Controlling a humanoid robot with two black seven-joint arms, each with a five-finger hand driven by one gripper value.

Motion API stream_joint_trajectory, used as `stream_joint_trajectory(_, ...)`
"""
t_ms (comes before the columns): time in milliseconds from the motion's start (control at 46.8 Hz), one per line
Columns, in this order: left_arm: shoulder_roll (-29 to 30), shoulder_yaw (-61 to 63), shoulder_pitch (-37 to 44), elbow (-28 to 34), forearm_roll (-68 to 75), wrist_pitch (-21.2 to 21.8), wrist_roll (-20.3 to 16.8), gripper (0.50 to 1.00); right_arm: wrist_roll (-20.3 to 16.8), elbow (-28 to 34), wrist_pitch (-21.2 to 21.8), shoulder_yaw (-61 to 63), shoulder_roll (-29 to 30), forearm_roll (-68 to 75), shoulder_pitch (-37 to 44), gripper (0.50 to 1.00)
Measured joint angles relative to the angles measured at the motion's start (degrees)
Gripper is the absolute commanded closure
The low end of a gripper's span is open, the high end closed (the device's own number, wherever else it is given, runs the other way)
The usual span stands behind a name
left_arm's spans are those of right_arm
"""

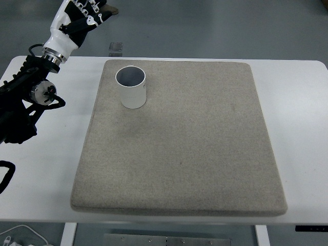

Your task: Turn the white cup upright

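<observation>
The white table (46, 169) takes almost the whole view, and on it lies a large grey felt mat (195, 143) that covers the middle and right part. The left arm (25, 102) comes in from the left edge and goes up toward the far left corner, over the bare table, well apart from the mat's middle. The left hand (82, 15) is beyond the far edge of the table, partly cut by the top of the picture. It holds nothing, but whether its fingers are spread or curled I cannot tell, because only a part of them shows. The right arm is not seen at all.

The white cup (132, 87) stands on the mat in its far left corner, with the open mouth up. One looks down into it and sees only the grey inside wall (no liquid and no object shows inside, as far as the view goes down).

My judgement is that the flipping itself is still to come, since the cup is upright and nothing touches it. The step in hand looks like an approach to the cup, with the hand still away from it. The next move probably calls for bringing the hand to the cup without knocking it, because a light empty cup could tip easily if the arm brushes it.
</observation>
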Motion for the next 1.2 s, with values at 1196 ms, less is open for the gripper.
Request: stream_joint_trajectory(1196,-10.1,-0.7,-3.1,11.6,-38.0,12.6,26.0,0.504,0.1,0.7,0.1,0.1,0.0,0.2,0.0,0.57)
